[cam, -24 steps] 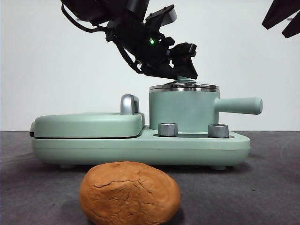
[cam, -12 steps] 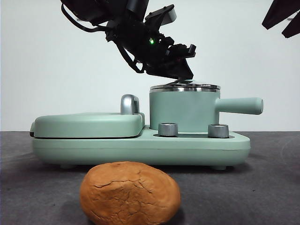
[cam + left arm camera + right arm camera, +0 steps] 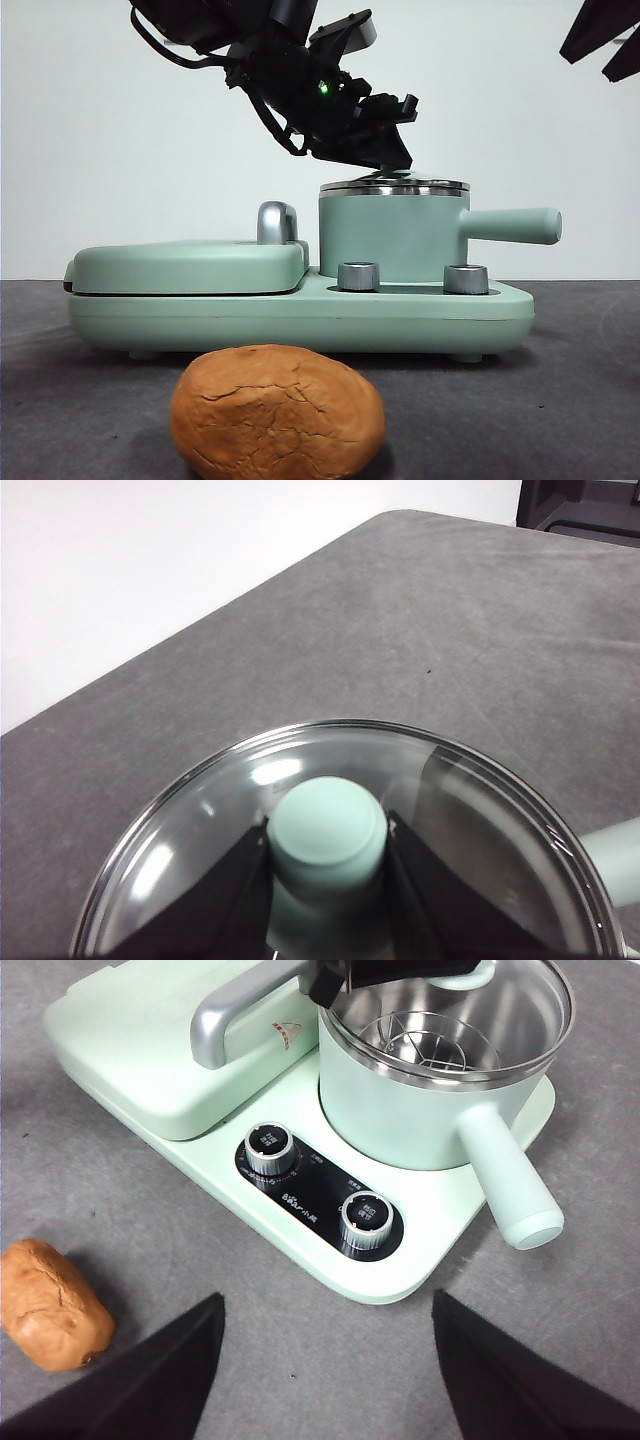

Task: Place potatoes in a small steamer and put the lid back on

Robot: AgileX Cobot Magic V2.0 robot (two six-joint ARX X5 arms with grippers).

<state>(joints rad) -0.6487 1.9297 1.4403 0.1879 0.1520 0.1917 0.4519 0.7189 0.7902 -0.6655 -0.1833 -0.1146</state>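
Lid point(image 3: 340, 880): round clear glass with a steel rim, seated on the small steamer point(image 3: 392, 238); its mint-green knob point(image 3: 328, 830) sits between the jaws.
Left gripper point(image 3: 388, 160): down over the steamer's top, jaws pinching the knob from both sides, both touching it.
Small steamer: mint-green pot with a straight side handle point(image 3: 510, 225), standing on the raised end of the mint-green base point(image 3: 300, 315); a wire rack shows inside through the glass in the right wrist view.
Potato: orange-brown lump with cracked matte skin, lying on the grey surface point(image 3: 560, 400) in front of the base, apart from it.
Right gripper point(image 3: 325, 1360): held high above the surface, away from the work, jaws spread wide with nothing between them.
Griddle cover point(image 3: 185, 265): flat, mint-green, closed, with a chrome handle point(image 3: 277, 222) just beside the steamer.
Dials point(image 3: 268, 1149): two steel knobs on the base's front, below the steamer.
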